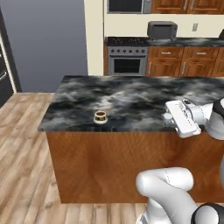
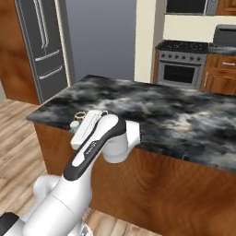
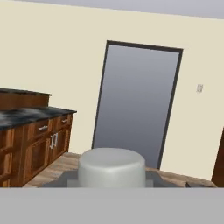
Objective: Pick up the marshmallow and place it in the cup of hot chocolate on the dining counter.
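The marshmallow [image 3: 112, 167] is a pale stubby cylinder that looms large at the bottom of the hand view, pinched in my gripper [image 3: 112, 183], which is shut on it. In the left base view the gripper [image 1: 166, 118] hovers level over the front right part of the dining counter [image 1: 131, 98], pointing left, with the marshmallow [image 1: 167, 117] at its tip. The cup of hot chocolate [image 1: 100, 117] stands near the counter's front edge, well to the left of the gripper. In the right base view the cup [image 2: 79, 116] sits just beyond the gripper [image 2: 73, 125] and the marshmallow [image 2: 74, 124].
A stove [image 1: 127, 61] and a toaster [image 1: 162, 30] stand on the back wall counters. A steel fridge [image 2: 44, 46] is at the far left. The hand view looks toward a grey doorway [image 3: 135, 100] and wood cabinets [image 3: 35, 144].
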Motion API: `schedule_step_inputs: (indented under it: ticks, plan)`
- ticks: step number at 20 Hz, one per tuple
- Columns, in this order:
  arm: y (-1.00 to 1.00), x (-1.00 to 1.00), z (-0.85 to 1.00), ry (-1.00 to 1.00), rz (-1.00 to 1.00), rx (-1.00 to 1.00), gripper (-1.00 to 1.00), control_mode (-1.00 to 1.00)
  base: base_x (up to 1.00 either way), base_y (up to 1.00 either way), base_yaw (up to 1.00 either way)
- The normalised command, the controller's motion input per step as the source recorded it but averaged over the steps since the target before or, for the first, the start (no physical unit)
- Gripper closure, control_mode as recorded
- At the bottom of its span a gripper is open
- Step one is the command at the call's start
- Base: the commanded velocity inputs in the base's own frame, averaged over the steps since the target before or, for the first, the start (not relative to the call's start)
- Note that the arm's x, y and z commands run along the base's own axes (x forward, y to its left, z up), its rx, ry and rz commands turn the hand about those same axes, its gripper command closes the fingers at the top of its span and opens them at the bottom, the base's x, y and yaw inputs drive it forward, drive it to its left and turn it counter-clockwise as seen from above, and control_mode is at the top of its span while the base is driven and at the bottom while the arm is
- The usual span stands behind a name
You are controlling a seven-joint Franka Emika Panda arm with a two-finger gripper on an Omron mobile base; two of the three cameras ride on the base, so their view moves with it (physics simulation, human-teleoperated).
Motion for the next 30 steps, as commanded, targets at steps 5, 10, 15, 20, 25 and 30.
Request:
schedule_step_inputs:
  ticks: [5,10,15,20,25,30]
  plan:
    - [0.00,0.00,0.00,0.00,0.00,0.00,1.00,1.00,0.98,1.00,-0.44]
    - [0.00,0.00,0.00,0.00,0.00,0.00,1.00,1.00,0.69,0.86,-0.27]
    - [0.00,0.00,0.00,0.00,0.00,0.00,1.00,1.00,0.40,0.17,-0.05]
    - [0.00,0.00,0.00,0.00,0.00,0.00,1.00,1.00,0.38,-0.16,0.03]
    - [0.00,0.00,0.00,0.00,0.00,0.00,1.00,1.00,0.63,0.23,0.11]
    - [0.00,0.00,0.00,0.00,0.00,0.00,1.00,1.00,0.37,0.06,-0.04]
